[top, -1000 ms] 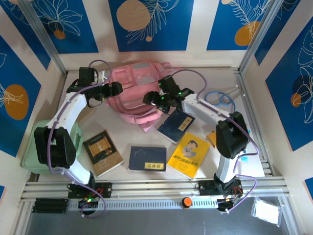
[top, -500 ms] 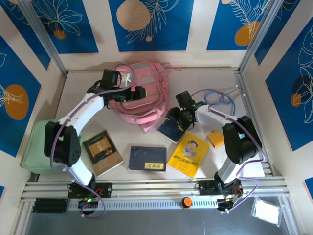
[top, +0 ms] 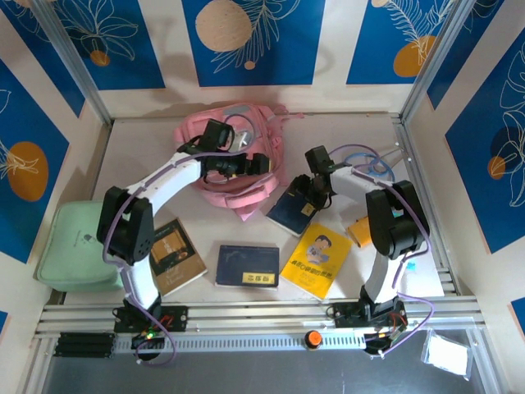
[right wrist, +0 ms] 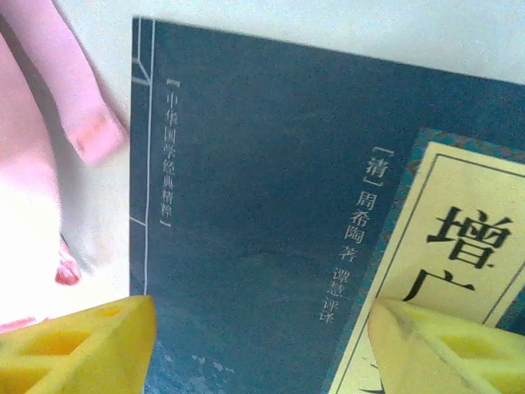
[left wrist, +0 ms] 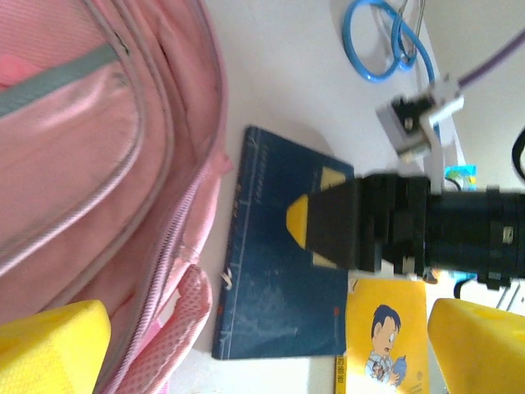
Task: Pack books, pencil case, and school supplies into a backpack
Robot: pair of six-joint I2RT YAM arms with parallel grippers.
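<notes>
The pink backpack (top: pixel 215 139) (left wrist: pixel 82 156) lies at the back of the table. My left gripper (top: pixel 264 164) (left wrist: pixel 267 353) hangs open at its right edge with nothing between the yellow fingers (left wrist: pixel 49 349). A navy book (top: pixel 295 212) (left wrist: pixel 279 279) (right wrist: pixel 262 213) lies just right of the backpack. My right gripper (top: pixel 306 194) (right wrist: pixel 262 353) hovers low over its cover, open, one finger over the pale title label (right wrist: pixel 467 246) and the other at the spine edge. Near the front lie a yellow book (top: pixel 317 261) (left wrist: pixel 385 336), a second navy book (top: pixel 248 265) and a brown book (top: pixel 171 254). A small tan pencil case (top: pixel 358 231) sits beside the right arm.
A mint green pouch (top: pixel 78 246) rests at the table's left edge. A blue cable loop (top: pixel 369 167) (left wrist: pixel 379 41) lies at the back right. A pink strap (right wrist: pixel 57 139) trails close to the navy book's left edge. Metal frame posts and walls enclose the table.
My left arm has swung right across the backpack to its right edge, the gripper opening wider. My right gripper left the backpack and dropped over the navy book, its jaws narrowing a little.
</notes>
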